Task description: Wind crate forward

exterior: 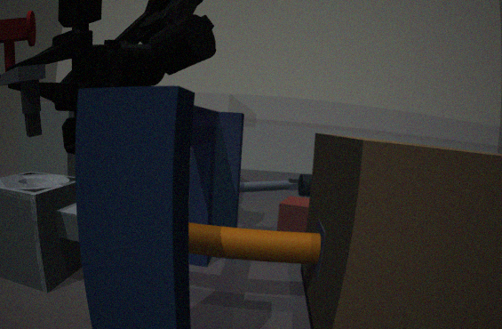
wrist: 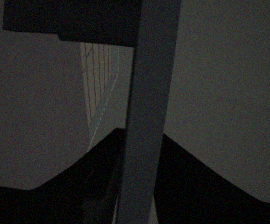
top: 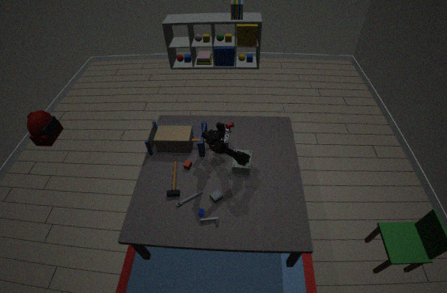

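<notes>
Counter [top: 266, 198] carries everything. Crate [top: 173, 136] [exterior: 432, 231] sits inside the guard cubby, beyond the blue frame posts [top: 202, 146] [exterior: 130, 200] from the fingers [top: 225, 127] [exterior: 14, 77]; looks flat. Orange strap [top: 196, 139] [exterior: 254, 244] runs from crate front toward the winch [top: 226, 138] [exterior: 14, 231], gap to frame remains. Winch handle [exterior: 23, 73] [wrist: 153, 100] is in the fingers, which are nearly closed, clamped on its grey arm; red grip [top: 229, 125] [exterior: 14, 28] up, square key pointing down below the fingers, above the winch top, not in the hole.

Step in hand, as I judge it: seat the key. Get the key upright and centred over the round hole first, then lower straight, turning slightly if the square catches. Don't press if it lands on the rim; lift and re-centre. Keep the clamp firm so the handle can't twist.

Room: blue posts stand close beside the fingers on the crate side, so the arm's elbow and wrist could knock them during a full turn. Side away from the crate looks more open; back out upward there afterwards.
</notes>
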Controlling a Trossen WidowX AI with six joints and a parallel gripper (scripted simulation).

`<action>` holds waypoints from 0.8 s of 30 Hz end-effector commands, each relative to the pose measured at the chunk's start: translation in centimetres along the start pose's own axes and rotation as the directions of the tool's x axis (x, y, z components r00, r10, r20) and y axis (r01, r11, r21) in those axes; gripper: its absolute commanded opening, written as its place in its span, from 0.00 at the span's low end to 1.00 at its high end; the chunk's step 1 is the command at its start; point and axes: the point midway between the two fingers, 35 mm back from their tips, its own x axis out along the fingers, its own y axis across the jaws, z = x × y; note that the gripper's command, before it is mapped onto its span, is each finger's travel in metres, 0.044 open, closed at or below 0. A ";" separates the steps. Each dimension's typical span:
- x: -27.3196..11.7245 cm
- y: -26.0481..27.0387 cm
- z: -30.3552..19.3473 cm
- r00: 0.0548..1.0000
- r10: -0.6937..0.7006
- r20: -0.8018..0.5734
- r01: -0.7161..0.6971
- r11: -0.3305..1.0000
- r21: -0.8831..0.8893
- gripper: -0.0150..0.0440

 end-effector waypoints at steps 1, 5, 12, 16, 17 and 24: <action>0.1 -0.2 -0.1 0.998 -0.065 -0.005 0.065 0.998 0.008 0.25; 0.1 -0.2 -0.1 0.991 -0.133 -0.007 0.133 0.991 0.008 0.25; 0.1 -0.2 -0.1 0.986 -0.169 -0.009 0.169 0.986 0.008 0.25; 0.1 -0.2 -0.1 0.986 -0.169 -0.009 0.169 0.986 0.008 0.25; 0.0 0.1 -0.1 0.988 -0.155 -0.005 0.155 0.988 0.000 0.25; -1.5 1.3 -2.9 0.988 -0.152 -0.007 0.152 0.988 -0.002 0.25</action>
